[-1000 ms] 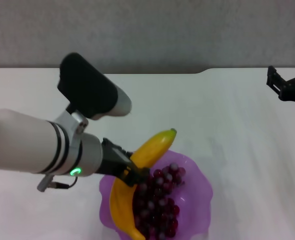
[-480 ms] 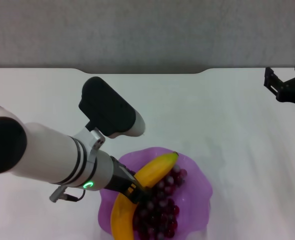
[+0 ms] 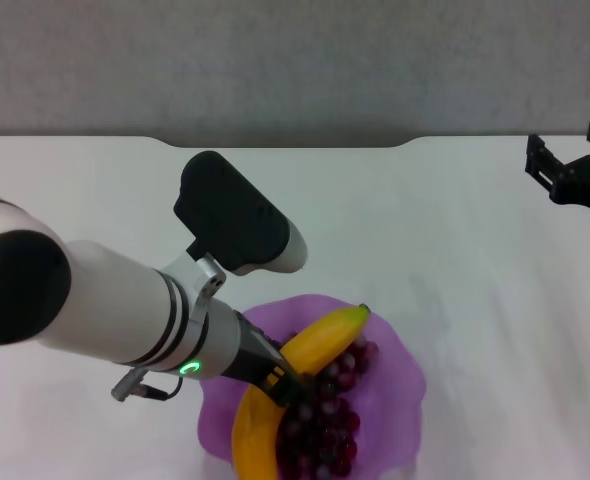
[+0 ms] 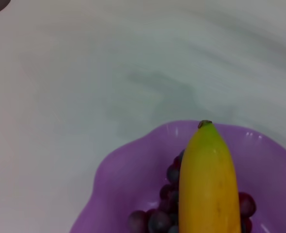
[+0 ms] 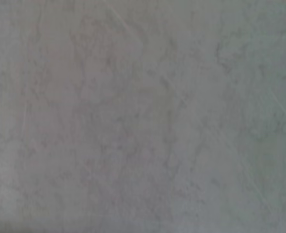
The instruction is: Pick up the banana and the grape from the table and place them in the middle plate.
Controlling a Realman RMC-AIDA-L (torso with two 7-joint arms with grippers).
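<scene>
The banana (image 3: 310,350) lies tilted across the grape bunch (image 3: 327,425) inside the purple middle plate (image 3: 400,375), its green stem tip over the far rim. My left gripper (image 3: 278,383) is shut on the banana's middle, low over the plate. In the left wrist view the banana (image 4: 208,184) points away over the grapes (image 4: 168,196) and the plate (image 4: 128,167). My right gripper (image 3: 567,168) hangs open and empty above the far right of the white table (image 3: 455,230).
The table's far edge has a notch in the middle (image 3: 285,147). The right wrist view shows only the grey wall (image 5: 143,116). My left forearm (image 3: 95,310) covers the table's left front.
My left arm has moved right and toward the front with the banana, bringing it down a little over the grapes. The right arm has barely moved.
</scene>
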